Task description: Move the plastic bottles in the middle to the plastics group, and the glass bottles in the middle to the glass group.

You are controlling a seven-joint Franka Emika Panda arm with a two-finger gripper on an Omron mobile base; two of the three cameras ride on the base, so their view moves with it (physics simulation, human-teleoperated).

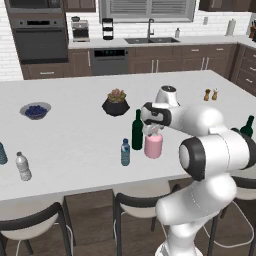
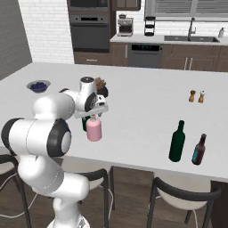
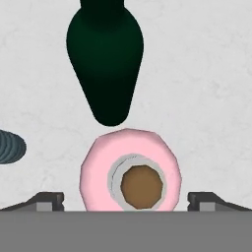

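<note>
The gripper (image 3: 126,199) is held wide open, nothing gripped, with the pink bottle (image 3: 130,170) centred between its fingertips.

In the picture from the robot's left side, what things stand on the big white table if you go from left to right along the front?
Clear white-capped bottle → small blue bottle → tall green bottle → pink bottle, under the open claw → another green bottle far right.

No legible text or labels anywhere.
</note>
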